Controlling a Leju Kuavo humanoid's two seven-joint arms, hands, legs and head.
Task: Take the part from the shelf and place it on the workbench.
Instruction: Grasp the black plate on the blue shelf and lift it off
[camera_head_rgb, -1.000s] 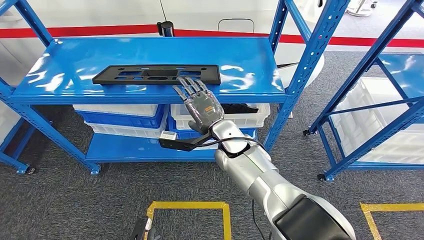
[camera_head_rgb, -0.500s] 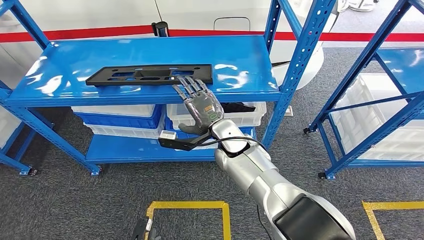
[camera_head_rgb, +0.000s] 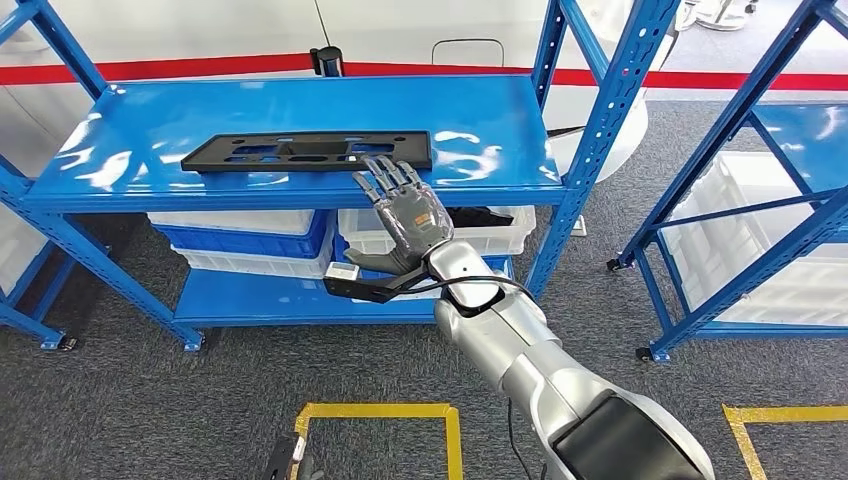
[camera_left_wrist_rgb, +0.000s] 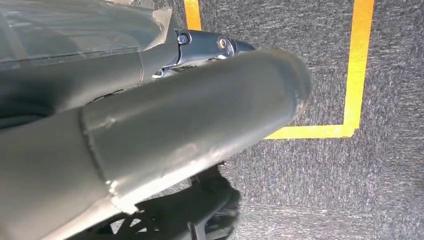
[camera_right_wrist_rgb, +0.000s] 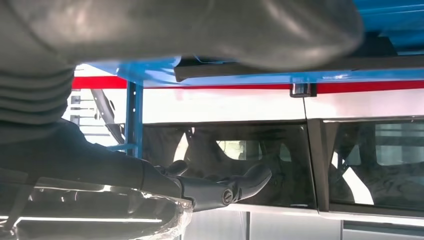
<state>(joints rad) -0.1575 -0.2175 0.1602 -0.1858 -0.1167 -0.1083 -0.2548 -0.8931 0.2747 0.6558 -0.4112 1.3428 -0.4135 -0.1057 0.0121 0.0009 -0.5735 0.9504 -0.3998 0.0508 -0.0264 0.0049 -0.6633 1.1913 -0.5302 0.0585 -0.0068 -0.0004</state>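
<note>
Black flat part (camera_head_rgb: 306, 152) is laid on the blue shelf (camera_head_rgb: 150, 120); right hand (camera_head_rgb: 405, 212), at its 5 o'clock, is spread empty, fingertips (camera_head_rgb: 385, 166) at its edge.

The right arm (camera_head_rgb: 520, 350) consists of silver, rounded metal segments ending in a matte black upper cover (camera_head_rgb: 625, 440). The right hand (camera_head_rgb: 405, 210) is grey with darker fingers. A black cable (camera_head_rgb: 470, 282) loops at the wrist beside a black bracket (camera_head_rgb: 365, 285) carrying a small white block.
</note>
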